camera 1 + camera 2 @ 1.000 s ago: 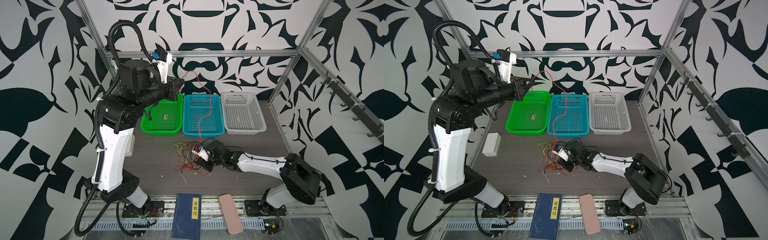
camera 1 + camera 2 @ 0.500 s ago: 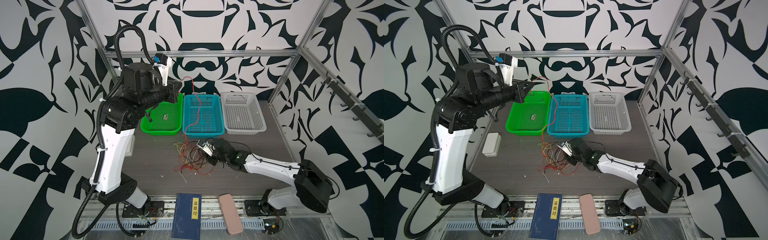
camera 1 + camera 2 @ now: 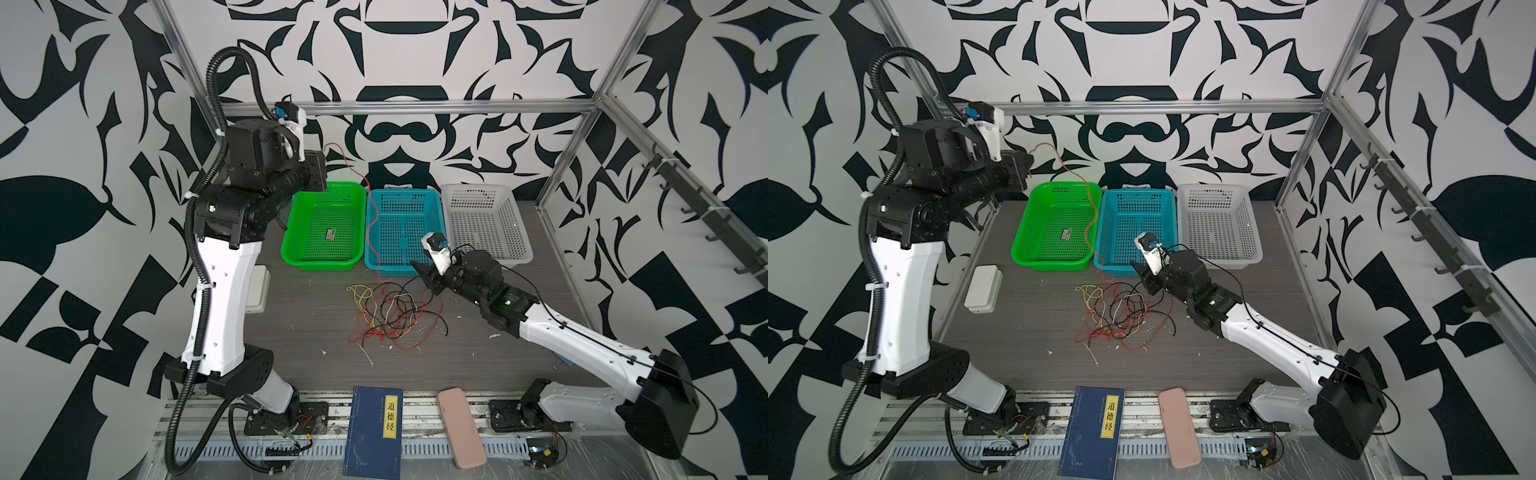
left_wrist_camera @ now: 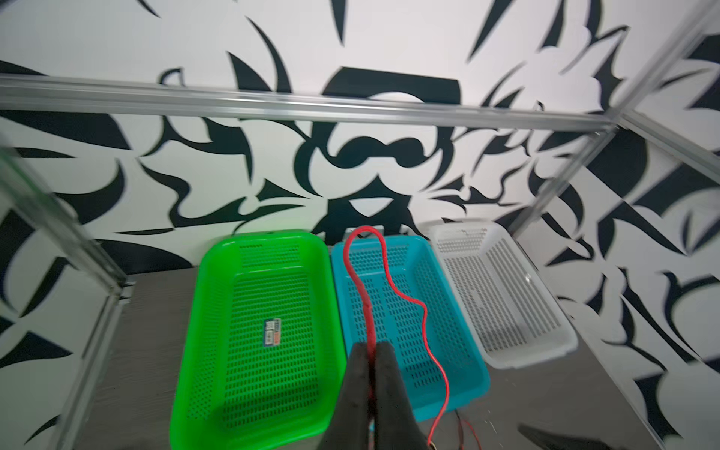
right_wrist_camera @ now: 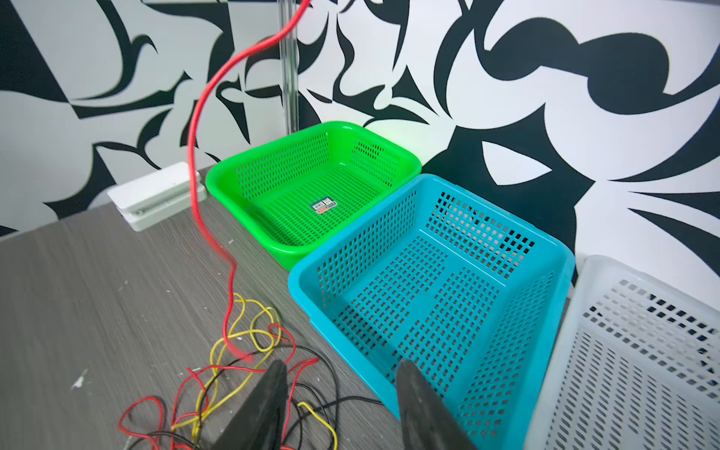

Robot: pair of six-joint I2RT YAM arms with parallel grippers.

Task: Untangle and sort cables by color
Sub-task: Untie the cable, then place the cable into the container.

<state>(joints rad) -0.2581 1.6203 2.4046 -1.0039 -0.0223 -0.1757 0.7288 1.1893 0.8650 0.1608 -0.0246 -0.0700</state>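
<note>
The cables [image 3: 390,311] lie in a loose tangle of red, pale yellow and black on the table, in front of the baskets in both top views [image 3: 1121,316]. One red cable [image 3: 376,216] rises out of the pile, crosses the blue basket [image 3: 405,193] and ends in my left gripper [image 4: 373,346]. That gripper is shut on it, high over the green basket [image 3: 291,232]. My right gripper [image 5: 341,364] is open and holds nothing. It hovers just right of the tangle [image 5: 233,350], at the blue basket's front edge [image 5: 350,323].
A white basket [image 3: 482,191] stands right of the blue one. The green basket holds only a small label [image 3: 331,234]. A white box [image 3: 257,286] lies at the table's left edge. A blue book [image 3: 374,432] and a pink case [image 3: 461,428] rest on the front rail.
My right gripper has opened and risen off the tangle, back toward the blue basket. The left arm has drawn the red cable leftward.
</note>
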